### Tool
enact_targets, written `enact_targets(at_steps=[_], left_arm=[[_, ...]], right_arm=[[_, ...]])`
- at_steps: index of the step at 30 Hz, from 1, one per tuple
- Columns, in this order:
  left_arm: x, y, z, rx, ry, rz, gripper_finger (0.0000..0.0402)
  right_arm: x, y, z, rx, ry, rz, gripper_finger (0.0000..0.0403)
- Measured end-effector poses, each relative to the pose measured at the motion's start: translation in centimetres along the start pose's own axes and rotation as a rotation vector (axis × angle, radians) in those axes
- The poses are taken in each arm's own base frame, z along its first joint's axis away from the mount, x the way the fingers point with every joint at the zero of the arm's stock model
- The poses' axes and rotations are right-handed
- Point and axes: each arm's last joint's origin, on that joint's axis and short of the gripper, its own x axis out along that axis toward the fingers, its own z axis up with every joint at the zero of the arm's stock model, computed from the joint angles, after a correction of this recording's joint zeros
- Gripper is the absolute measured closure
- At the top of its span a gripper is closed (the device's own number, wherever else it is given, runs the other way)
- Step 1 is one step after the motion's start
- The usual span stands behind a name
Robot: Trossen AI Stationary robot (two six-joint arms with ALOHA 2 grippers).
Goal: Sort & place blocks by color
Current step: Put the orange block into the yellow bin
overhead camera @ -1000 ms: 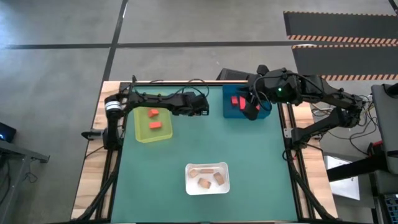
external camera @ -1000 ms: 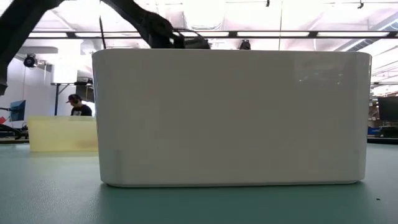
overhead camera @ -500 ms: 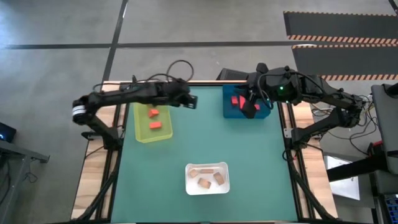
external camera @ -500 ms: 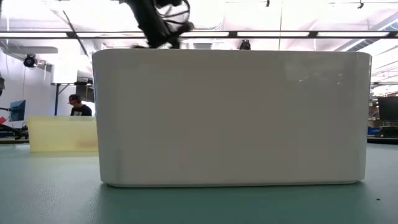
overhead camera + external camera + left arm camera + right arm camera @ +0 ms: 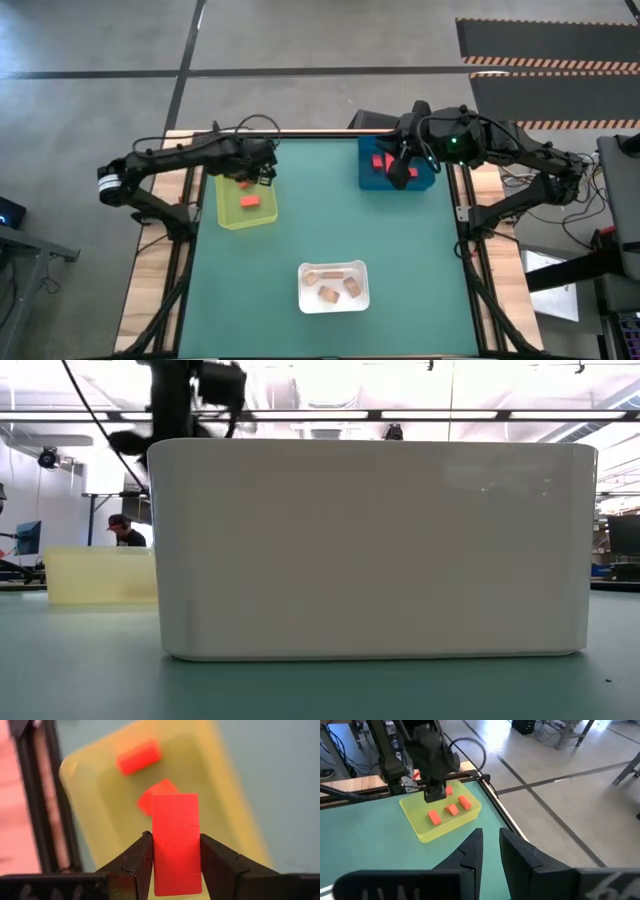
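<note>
My left gripper (image 5: 262,177) (image 5: 175,837) hovers over the yellow-green tray (image 5: 246,197) (image 5: 100,795), shut on an orange-red block (image 5: 175,820). At least three more orange-red blocks (image 5: 139,756) (image 5: 157,795) lie on that tray's floor below it. My right gripper (image 5: 400,175) (image 5: 491,837) hangs over the blue tray (image 5: 372,180), its fingers a narrow gap apart with nothing between them. Deeper red blocks (image 5: 378,160) lie in the blue tray. Tan wood blocks (image 5: 330,293) lie in the white tray (image 5: 334,268) (image 5: 370,550). My left gripper pinches the orange-red block between its two fingers (image 5: 142,852), one on each long side face near the block's lower half (image 5: 175,855). The fingers come from above, pointing down, and lie along the block. It is lifted clear above the yellow-green tray.
In the low view the white tray's wall fills most of the picture, with the yellow-green tray (image 5: 100,575) behind it on the left. Bare green table (image 5: 330,225) lies between the three trays. A person (image 5: 125,530) shows in the room beyond the table.
My left gripper, carrying the orange-red block, has travelled from the far middle of the table toward the table's left edge and now stands over the yellow-green tray. My right gripper has stayed over the blue tray, shifting slightly toward the far edge.
</note>
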Motion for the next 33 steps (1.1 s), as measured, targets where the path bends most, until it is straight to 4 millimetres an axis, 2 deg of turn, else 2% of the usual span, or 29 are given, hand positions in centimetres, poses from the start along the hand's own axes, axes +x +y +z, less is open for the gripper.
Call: enact_targets(at_steps=[7, 14, 18, 26, 33], left_arm=[[5.2, 1.7, -2.8, -0.041, 0.123, 0.152, 0.0277], [8.6, 2.5, -4.6, -0.070, 0.160, 0.167, 0.0277], [9.4, 2.8, -5.1, -0.093, 0.162, 0.175, 0.0277], [9.6, 2.7, -5.2, -0.097, 0.153, 0.168, 0.0276], [9.6, 2.6, -5.0, -0.103, 0.141, 0.154, 0.0252]], right_arm=[[0.0, 0.0, 0.0, 0.018, 0.001, 0.000, 0.0349], [0.0, 0.0, 0.0, 0.017, 0.001, 0.000, 0.0349], [0.0, 0.0, 0.0, 0.017, 0.001, 0.000, 0.0349], [0.0, 0.0, 0.0, 0.015, 0.002, 0.000, 0.0349], [0.0, 0.0, 0.0, 0.015, 0.002, 0.000, 0.0349]])
